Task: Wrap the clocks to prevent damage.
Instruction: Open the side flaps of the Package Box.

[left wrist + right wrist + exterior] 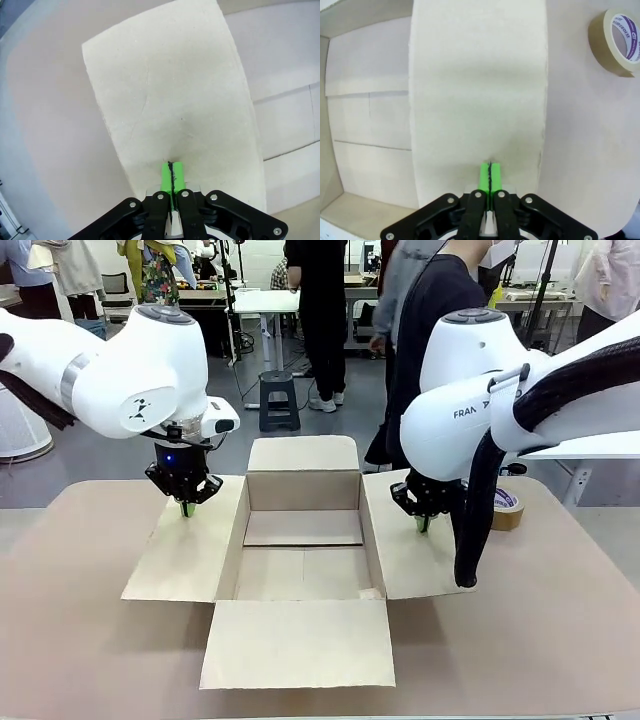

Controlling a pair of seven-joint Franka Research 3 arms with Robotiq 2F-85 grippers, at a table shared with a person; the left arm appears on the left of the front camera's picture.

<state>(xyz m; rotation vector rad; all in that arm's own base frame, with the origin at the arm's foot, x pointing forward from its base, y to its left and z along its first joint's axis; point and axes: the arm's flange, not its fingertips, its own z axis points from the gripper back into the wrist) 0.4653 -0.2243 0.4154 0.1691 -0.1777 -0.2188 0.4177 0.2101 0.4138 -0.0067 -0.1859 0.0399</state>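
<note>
Lying open on the table (80, 640), a cardboard box (303, 490) is pictured with all four flaps folded out and its bare floor exposed, squarely between the two robot arms. The left gripper (187, 508) is set tip-down on the left flap (185, 560), toward that flap's far end. Its green pads are pressed together with nothing pinched between them. The right gripper (424, 525) is likewise planted on the right flap (405, 560), its fingers squeezed together on nothing. In each wrist view the tips appear to touch the cardboard, though firm contact cannot be confirmed. The box mouth lies inward of each gripper, and the side fold lines run from the robot's side toward the person (430, 320) across the table, so each flap is judged best served by the arm on its own side. A tape roll (506, 508) is seen just beyond the right gripper, far nearer the right arm. Packing is judged barely begun.
</note>
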